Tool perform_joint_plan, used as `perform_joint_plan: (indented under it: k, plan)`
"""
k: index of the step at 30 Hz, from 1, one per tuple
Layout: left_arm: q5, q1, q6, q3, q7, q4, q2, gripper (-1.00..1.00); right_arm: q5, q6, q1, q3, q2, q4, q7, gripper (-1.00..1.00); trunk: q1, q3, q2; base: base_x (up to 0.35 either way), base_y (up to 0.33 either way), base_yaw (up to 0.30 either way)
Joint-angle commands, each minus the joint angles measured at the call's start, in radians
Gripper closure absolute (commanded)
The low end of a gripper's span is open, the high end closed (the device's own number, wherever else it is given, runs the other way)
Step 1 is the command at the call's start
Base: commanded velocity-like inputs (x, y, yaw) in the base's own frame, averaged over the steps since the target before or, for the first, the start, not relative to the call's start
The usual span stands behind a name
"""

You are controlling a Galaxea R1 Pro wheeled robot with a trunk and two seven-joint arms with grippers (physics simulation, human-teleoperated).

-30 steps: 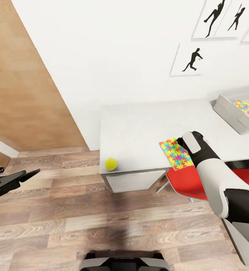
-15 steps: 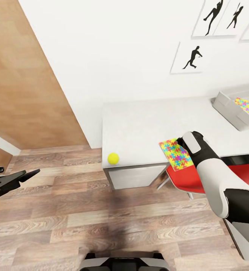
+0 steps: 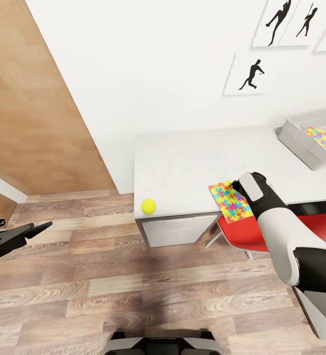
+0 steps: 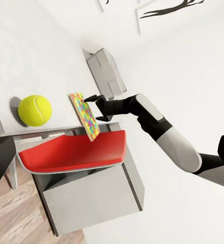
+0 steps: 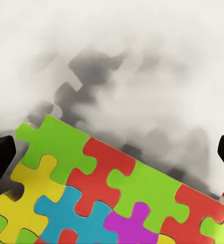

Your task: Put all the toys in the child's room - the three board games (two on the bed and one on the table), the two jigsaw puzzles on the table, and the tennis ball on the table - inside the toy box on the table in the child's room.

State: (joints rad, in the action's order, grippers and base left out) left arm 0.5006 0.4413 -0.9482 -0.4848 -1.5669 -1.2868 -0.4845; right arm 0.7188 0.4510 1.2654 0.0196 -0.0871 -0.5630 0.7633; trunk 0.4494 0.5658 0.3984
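With one puzzle already boxed, my right gripper pinches the second puzzle at the table edge; the ball waits, left gripper spread.

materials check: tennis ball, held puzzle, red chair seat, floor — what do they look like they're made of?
Tennis ball: yellow felt look, matte and fuzzy with a pale seam.
Jigsaw puzzle: thin rigid sheet, probably printed card; flat matte colours, stays straight while overhanging the table.
Chair seat: likely moulded plastic; smooth one-piece red shell, soft sheen.
Floor: wood-look planks with visible grain; laminate or real wood, can't tell.
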Motion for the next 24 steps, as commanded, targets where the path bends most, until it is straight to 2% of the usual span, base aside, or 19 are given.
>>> perform_joint_plan:
  k: [1,12,24]
  plan:
    - [-0.001,0.000,-0.011,0.000,-0.004,0.000,0.000,-1.00,0.005,0.006,0.000,0.002,-0.001,-0.001,0.005,-1.00,0.001,0.001,0.002,-0.003,0.000,0.000]
    - [-0.001,0.000,-0.011,0.000,-0.004,0.000,0.000,-1.00,0.005,0.006,-0.001,0.005,-0.002,-0.003,0.005,-1.00,0.001,0.001,0.002,0.000,0.000,-0.003]
    - [-0.002,0.000,-0.011,0.000,-0.004,0.000,0.000,-1.00,0.007,0.006,-0.001,0.006,-0.001,-0.003,0.005,-1.00,0.001,-0.016,0.002,0.000,0.000,-0.062]
